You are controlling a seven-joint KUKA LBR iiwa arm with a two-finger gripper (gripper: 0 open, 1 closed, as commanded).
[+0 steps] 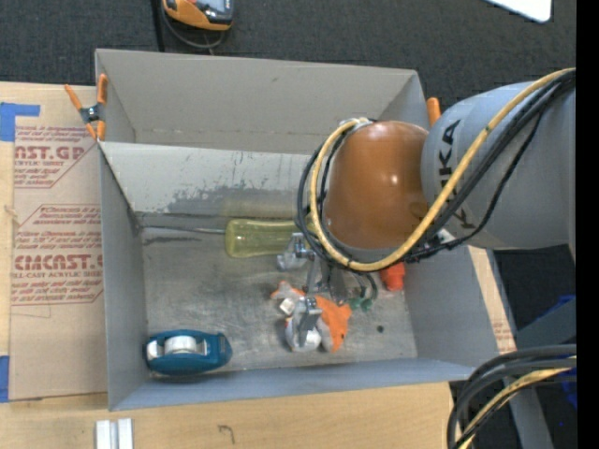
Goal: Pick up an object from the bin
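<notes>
Several small orange and white pieces [335,318] lie near the middle of the bin's [187,279] front edge, just under the tool [304,330]. Whether the tool is clenched I cannot tell. The pieces look light, stiff and probably slippery, so it is best to take one across its narrow sides.

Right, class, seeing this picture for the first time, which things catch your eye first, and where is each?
The robot's glossy orange-brown dome cover dominates the right middle, its claw down over a small heap of orange, white and silver bits on the floor of the grey metal bin. Next come the translucent yellow-handled screwdriver lying by the back wall's foot and a blue oval tape dispenser, apparently, in the near left corner.
</notes>
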